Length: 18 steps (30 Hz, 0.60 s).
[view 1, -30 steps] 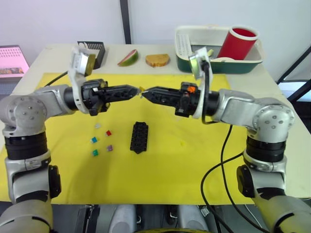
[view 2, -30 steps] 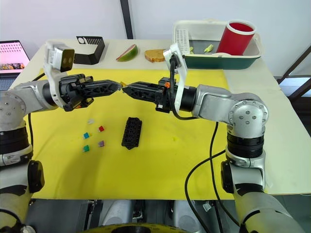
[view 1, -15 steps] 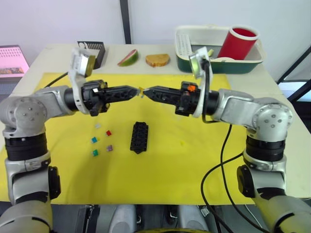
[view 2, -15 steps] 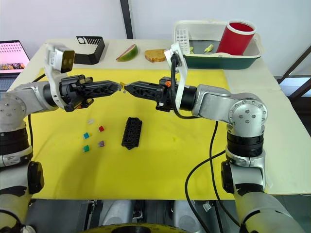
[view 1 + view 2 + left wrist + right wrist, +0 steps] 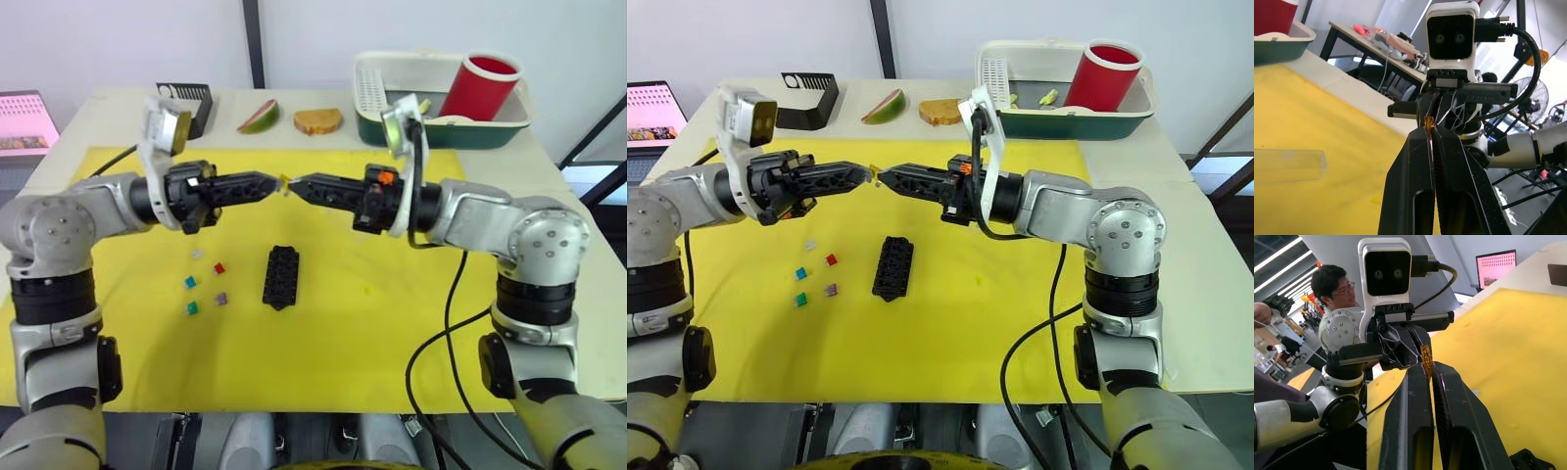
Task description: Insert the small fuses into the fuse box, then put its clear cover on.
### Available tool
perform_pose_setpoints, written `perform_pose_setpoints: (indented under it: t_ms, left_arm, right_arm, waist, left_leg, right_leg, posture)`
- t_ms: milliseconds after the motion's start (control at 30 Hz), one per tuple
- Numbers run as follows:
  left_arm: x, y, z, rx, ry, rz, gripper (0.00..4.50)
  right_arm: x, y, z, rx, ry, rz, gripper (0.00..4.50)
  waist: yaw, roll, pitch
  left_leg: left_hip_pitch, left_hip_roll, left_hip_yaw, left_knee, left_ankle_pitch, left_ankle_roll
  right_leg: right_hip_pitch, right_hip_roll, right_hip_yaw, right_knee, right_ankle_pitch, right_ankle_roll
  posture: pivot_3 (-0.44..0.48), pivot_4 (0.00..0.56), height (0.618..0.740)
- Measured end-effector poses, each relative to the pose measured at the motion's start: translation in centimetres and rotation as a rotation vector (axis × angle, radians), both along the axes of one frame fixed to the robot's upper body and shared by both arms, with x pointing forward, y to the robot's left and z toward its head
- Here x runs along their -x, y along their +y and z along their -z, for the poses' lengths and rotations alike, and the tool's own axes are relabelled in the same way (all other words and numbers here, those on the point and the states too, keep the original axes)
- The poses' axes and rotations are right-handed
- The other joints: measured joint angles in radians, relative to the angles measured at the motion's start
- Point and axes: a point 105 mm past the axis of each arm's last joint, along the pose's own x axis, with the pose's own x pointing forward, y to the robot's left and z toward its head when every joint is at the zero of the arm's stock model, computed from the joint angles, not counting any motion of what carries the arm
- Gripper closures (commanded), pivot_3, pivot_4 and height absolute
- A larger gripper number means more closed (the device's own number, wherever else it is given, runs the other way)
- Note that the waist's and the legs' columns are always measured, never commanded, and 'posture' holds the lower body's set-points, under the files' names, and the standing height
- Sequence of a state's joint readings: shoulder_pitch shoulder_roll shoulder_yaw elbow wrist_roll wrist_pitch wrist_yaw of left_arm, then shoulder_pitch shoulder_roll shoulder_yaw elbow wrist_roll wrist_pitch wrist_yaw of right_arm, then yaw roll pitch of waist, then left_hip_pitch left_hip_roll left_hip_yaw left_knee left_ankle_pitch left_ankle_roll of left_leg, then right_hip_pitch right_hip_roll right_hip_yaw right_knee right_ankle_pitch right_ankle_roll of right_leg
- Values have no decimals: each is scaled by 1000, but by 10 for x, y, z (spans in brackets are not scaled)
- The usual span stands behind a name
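- Evidently, the main risk was a drop: the tiny orange plastic blade fuse (image 5: 876, 174) sat pinched in mid-air between the tips of both grippers, high above the yellow mat (image 5: 999, 323), and a mistimed release by either one would likely send it tumbling.
- Because so little of the fuse was exposed, a slight misalignment of the two tips could twist it or flick it sideways during the handover.
- The left gripper (image 5: 1429, 134) had its two black fingers pressed almost together, clamping the orange fuse at their very tips.
- The right gripper (image 5: 1428, 366) was likewise nearly closed, its fingertips nipping the same fuse from the opposite side; how firmly each held could not be judged.
- The small black rectangular fuse box with scalloped edges (image 5: 892, 267) lay on the mat below and between the arms, its slots seemingly unfilled.
- Five other small fuses (image 5: 816, 272), pale grey, red, blue, green and purple, lay loose on the mat just beside the box, toward the robot's left.
- The clear rectangular plastic cover (image 5: 1287, 165) rested flat on the mat, apart from the box.
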State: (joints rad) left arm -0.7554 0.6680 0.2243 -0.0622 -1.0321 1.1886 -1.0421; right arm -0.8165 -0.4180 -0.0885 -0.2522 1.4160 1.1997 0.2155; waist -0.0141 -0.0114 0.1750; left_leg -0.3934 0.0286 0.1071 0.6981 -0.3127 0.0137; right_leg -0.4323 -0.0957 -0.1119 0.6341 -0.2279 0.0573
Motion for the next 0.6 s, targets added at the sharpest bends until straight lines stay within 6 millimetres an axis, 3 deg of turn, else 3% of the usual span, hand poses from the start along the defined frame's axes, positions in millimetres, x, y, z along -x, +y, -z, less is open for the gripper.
perform_pose_setpoints:
  t_ms: [33,167,267,433,500,600]
  left_arm:
    - [-1,1,1,-16,-9,-10,3585]
    - [-1,8,8,-113,-62,-50,1523]
    - [2,25,30,-283,-113,-83,177]
    - [14,51,100,-618,-197,-30,74]
    - [13,53,111,-655,-255,-21,74]
    - [12,55,116,-691,-356,-11,74]
  right_arm:
    - [1,1,0,10,-6,-8,4500]
    - [3,-1,4,101,-72,-15,4500]
    - [4,-5,20,248,-171,-13,4500]
    - [8,1,66,449,-327,-100,4500]
    - [10,7,79,488,-371,-140,4500]
    - [15,12,91,517,-410,-178,4500]
  waist:
    - [0,0,0]
    - [-1,0,0]
    - [-2,1,1]
    - [2,1,0]
    - [6,1,0]
    - [7,1,1]
  left_leg:
    - [0,0,0,0,0,0]
    - [0,0,0,-1,0,0]
    - [0,0,1,-2,0,0]
    - [-4,0,2,-4,-1,1]
    - [-14,0,0,1,0,0]
    - [-16,0,1,2,-1,2]
  right_leg:
    - [0,0,0,0,0,0]
    - [-1,0,0,-1,0,0]
    - [-2,1,0,-2,0,0]
    - [-6,1,0,-3,0,0]
    - [-13,1,-1,-1,0,0]
    - [-14,0,-2,-2,0,0]
  posture:
    - [0,150,740]
    - [0,150,740]
    - [0,150,740]
    - [0,150,740]
    - [0,150,740]
    - [0,150,740]
